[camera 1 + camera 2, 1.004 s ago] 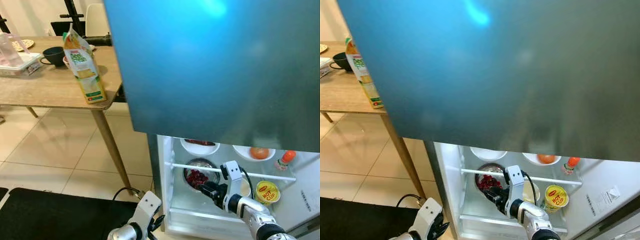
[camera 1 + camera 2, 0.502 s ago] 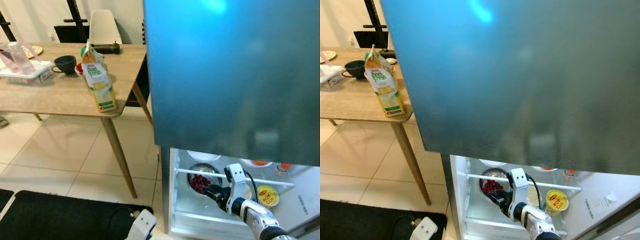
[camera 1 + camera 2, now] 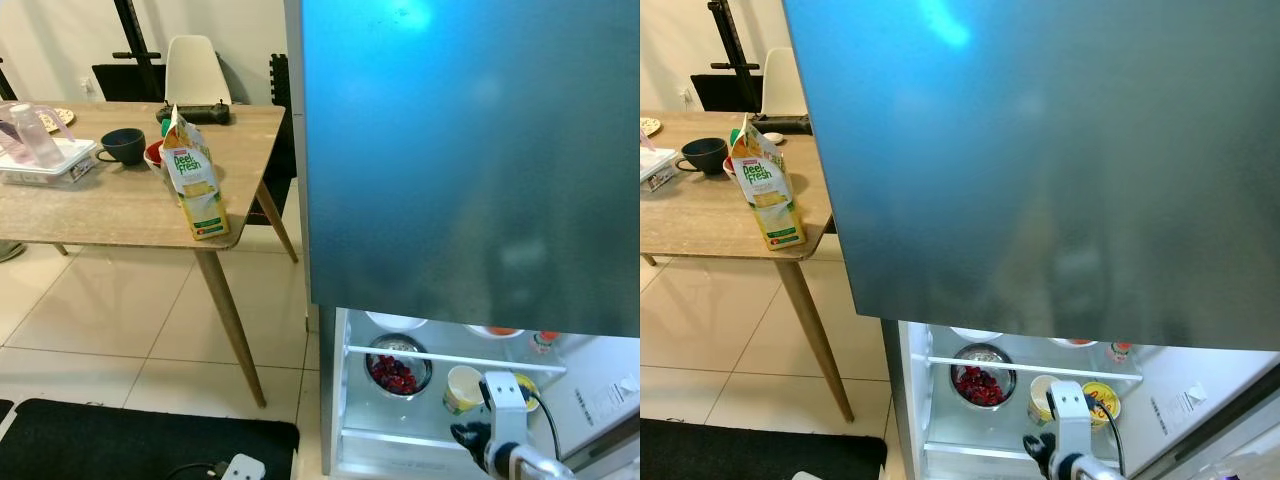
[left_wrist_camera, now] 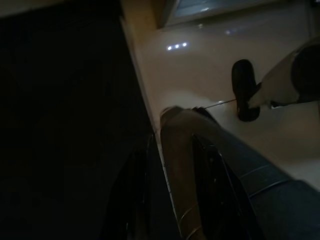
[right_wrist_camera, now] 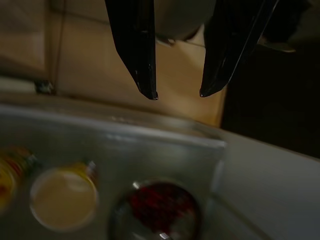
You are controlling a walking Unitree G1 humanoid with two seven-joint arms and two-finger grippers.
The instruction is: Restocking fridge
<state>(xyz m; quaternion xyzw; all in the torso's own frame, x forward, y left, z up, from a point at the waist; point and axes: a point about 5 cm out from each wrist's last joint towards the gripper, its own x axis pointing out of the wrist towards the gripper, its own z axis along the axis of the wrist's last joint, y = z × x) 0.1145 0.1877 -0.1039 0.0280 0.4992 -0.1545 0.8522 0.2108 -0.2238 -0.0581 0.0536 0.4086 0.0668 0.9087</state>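
Since a second ago the right gripper (image 5: 177,92) has drawn back out of the fridge (image 3: 470,150): it then reached in beside the metal bowl of red berries (image 3: 398,369), and it now sits low at about 5 o'clock in the head views, in front of the lower shelf, its two black fingers (image 5: 135,47) apart and holding nothing. The camera has also swung, so the desk (image 3: 110,205) lies fuller in view at 9 o'clock. A pale cup (image 3: 463,387) now stands on the lit shelf just beside the bowl, with a yellow-lidded cup (image 3: 1101,399) on its far side; in the right wrist view the pale cup (image 5: 63,197) and the bowl (image 5: 160,210) sit side by side below the fingertips, blurred. Above them, partly hidden by the fridge's blue door, are white dishes (image 3: 395,321) and a small bottle (image 3: 544,343). On the desk an opened juice carton (image 3: 196,178) stands upright near the front edge, with a dark mug (image 3: 124,146) and a clear tray (image 3: 40,168) behind it toward 10 o'clock. The left gripper (image 4: 170,200) is moving in shade over a dark mat (image 3: 130,440); I cannot tell whether its fingers are parted.
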